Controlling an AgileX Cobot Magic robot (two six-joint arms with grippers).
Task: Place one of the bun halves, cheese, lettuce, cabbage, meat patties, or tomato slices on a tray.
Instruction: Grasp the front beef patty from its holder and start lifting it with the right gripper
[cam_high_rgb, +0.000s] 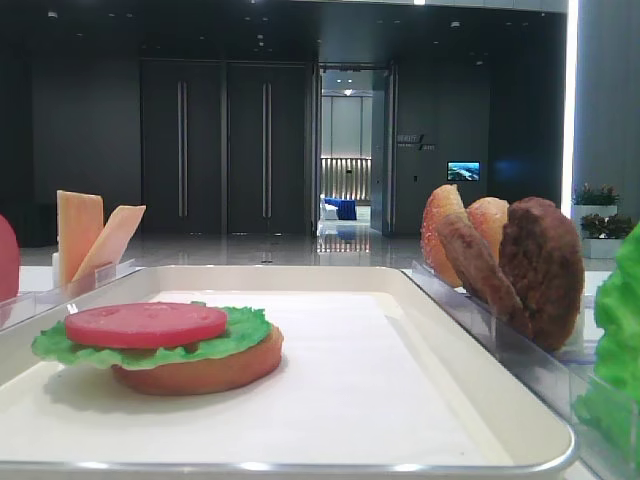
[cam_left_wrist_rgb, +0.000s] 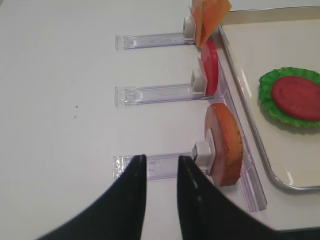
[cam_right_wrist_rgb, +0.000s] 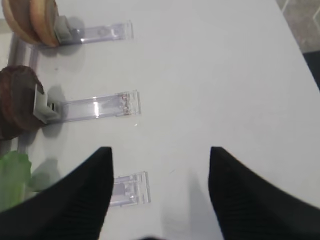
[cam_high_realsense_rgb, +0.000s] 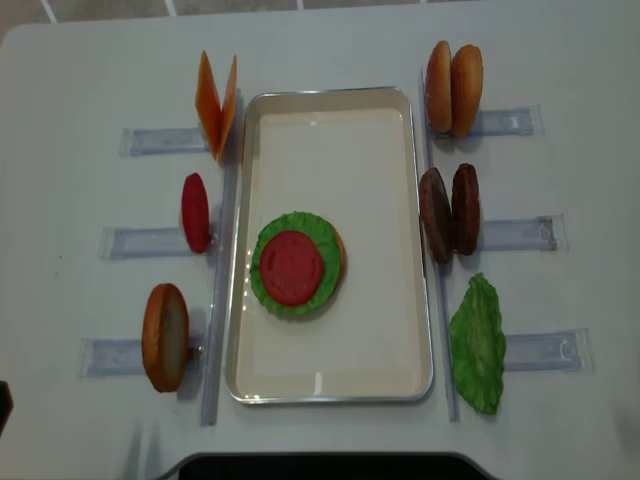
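Observation:
On the cream tray (cam_high_realsense_rgb: 370, 180) lies a bun half topped with lettuce and a tomato slice (cam_high_realsense_rgb: 292, 268). Left of the tray, racks hold the cheese (cam_high_realsense_rgb: 215, 105), a tomato slice (cam_high_realsense_rgb: 195, 212) and a bun half (cam_high_realsense_rgb: 165, 337). On the right stand two bun halves (cam_high_realsense_rgb: 453, 88), two meat patties (cam_high_realsense_rgb: 450, 212) and lettuce (cam_high_realsense_rgb: 478, 343). Cabbage is out of view. My left gripper (cam_left_wrist_rgb: 162, 158) is nearly closed and empty, above the rack just left of the bun half (cam_left_wrist_rgb: 227, 145). My right gripper (cam_right_wrist_rgb: 160, 150) hangs open and empty over bare table, right of the patties (cam_right_wrist_rgb: 17, 102).
Clear plastic racks (cam_high_realsense_rgb: 150, 140) stick out sideways from both long sides of the tray, three per side. The near table edge and a dark base (cam_high_realsense_rgb: 320, 468) lie below the tray. Grey floor (cam_right_wrist_rgb: 300, 20) shows beyond the table's edge.

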